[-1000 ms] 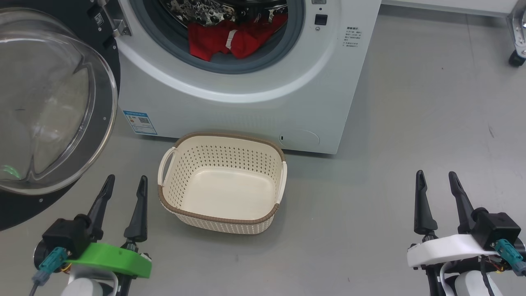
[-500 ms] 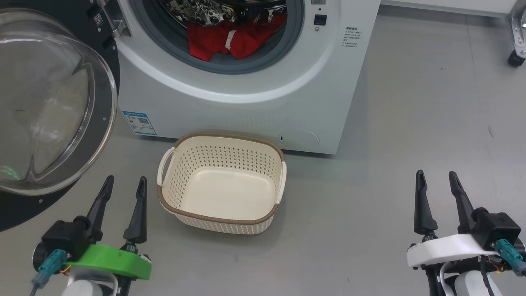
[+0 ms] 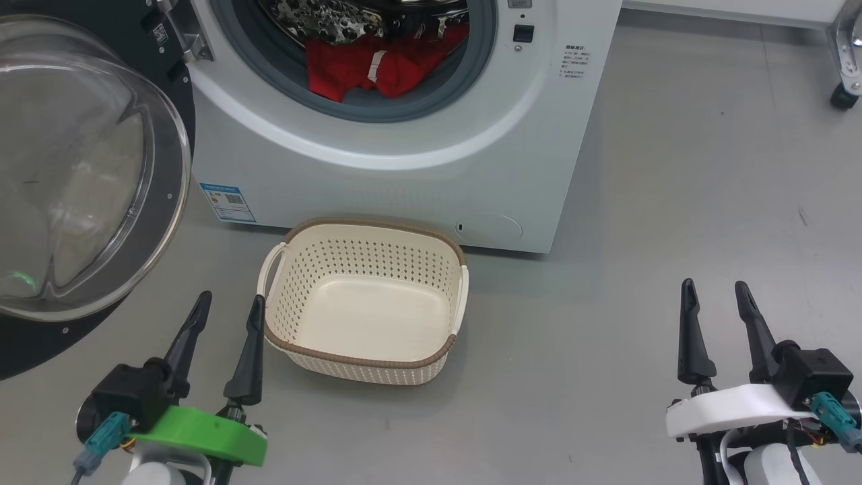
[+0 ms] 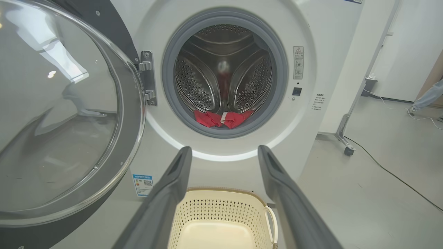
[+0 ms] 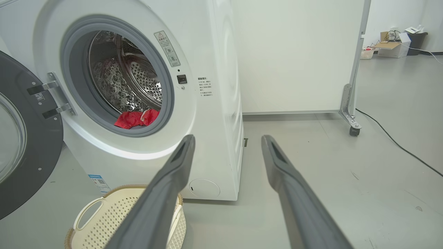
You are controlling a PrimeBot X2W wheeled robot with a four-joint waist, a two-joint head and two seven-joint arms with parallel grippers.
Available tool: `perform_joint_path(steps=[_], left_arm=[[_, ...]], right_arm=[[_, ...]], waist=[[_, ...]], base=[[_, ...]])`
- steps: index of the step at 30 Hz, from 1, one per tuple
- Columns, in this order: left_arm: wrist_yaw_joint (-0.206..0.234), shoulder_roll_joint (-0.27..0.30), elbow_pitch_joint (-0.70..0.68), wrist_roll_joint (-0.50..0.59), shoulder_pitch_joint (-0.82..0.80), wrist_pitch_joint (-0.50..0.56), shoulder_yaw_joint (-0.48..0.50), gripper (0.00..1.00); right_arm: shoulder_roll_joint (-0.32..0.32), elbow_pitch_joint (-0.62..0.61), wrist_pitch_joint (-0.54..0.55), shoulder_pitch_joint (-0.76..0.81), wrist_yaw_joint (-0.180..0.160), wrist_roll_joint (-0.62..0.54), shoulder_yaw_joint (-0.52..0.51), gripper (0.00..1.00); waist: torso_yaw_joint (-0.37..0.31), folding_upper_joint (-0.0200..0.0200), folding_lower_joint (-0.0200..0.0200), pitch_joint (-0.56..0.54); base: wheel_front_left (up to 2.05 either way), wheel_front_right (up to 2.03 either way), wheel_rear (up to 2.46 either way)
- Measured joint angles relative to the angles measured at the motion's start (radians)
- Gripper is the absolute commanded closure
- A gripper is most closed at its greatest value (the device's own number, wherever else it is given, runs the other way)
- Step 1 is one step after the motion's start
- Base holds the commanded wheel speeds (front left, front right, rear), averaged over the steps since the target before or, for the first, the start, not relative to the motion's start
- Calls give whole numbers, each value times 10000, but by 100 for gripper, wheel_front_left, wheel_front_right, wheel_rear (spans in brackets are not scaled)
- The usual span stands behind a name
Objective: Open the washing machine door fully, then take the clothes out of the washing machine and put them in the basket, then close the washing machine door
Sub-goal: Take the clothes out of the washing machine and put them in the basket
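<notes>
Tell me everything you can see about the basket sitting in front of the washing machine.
The basket is a small cream tub, a rounded rectangle, plastic by its look. It has diamond-shaped perforations in its walls, a solid bottom, a brown woven-look rim and a cream loop handle on each short side. It is empty and stands upright on the grey floor, close before the washing machine.
</notes>
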Motion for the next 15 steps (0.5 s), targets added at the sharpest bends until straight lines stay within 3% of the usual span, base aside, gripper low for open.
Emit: perform_joint_path(steps=[15], left_arm=[[0, 63, -69, -35, 17, 0, 123, 0]], right_arm=[[38, -8, 0, 13, 2, 98, -69, 0]], waist=[[3, 0, 0, 11]], base=[[47, -48, 1]])
